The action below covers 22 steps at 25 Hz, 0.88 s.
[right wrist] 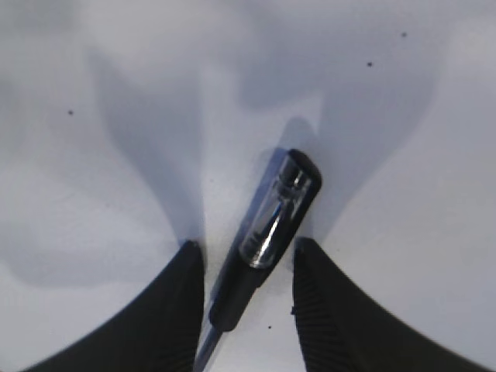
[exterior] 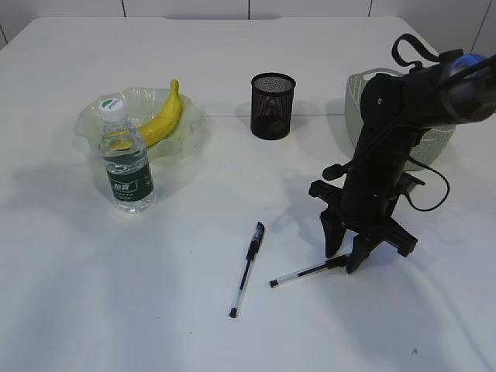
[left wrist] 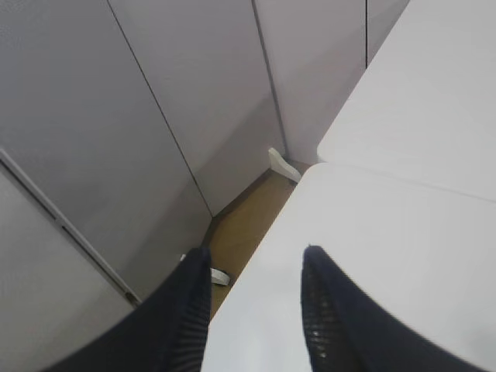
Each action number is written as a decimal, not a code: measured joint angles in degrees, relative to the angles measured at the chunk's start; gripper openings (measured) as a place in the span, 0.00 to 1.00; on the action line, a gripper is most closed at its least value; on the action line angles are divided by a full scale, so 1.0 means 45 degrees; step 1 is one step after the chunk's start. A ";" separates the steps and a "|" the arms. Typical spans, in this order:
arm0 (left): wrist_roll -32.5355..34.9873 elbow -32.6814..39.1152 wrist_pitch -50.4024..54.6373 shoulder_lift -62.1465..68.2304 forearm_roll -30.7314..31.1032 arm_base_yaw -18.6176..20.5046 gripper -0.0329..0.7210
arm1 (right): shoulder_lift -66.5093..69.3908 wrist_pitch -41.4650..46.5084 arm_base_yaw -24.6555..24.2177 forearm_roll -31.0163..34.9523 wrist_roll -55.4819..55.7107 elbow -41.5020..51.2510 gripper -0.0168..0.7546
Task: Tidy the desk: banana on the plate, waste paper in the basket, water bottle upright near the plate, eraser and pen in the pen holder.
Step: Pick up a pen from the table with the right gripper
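Right wrist view: pincer [right wrist: 244, 298] seemingly straddles pen [right wrist: 267, 232].

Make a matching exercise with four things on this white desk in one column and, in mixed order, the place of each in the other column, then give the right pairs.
Things:
1. long yellow banana
2. small clear plastic water bottle
3. black wire-mesh pen holder
4. thin clear pen with a black cap

Places:
A. upright just in front of the plate
B. flat on the desk between the open right gripper fingers
C. lying in the pale-green wavy-rimmed plate
D. standing at the back, between plate and grey-green basket

Pairs: 1-C, 2-A, 3-D, 4-B
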 joint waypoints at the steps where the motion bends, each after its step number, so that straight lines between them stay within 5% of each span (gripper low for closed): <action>1: 0.0000 0.0000 -0.0057 0.0000 0.0000 0.0000 0.40 | 0.0000 0.0000 0.0000 0.0000 0.0000 0.0000 0.41; 22: 0.0000 0.0000 -0.0211 0.0000 -0.0029 0.0000 0.37 | 0.0000 0.0000 0.0000 0.0000 0.0000 0.0000 0.41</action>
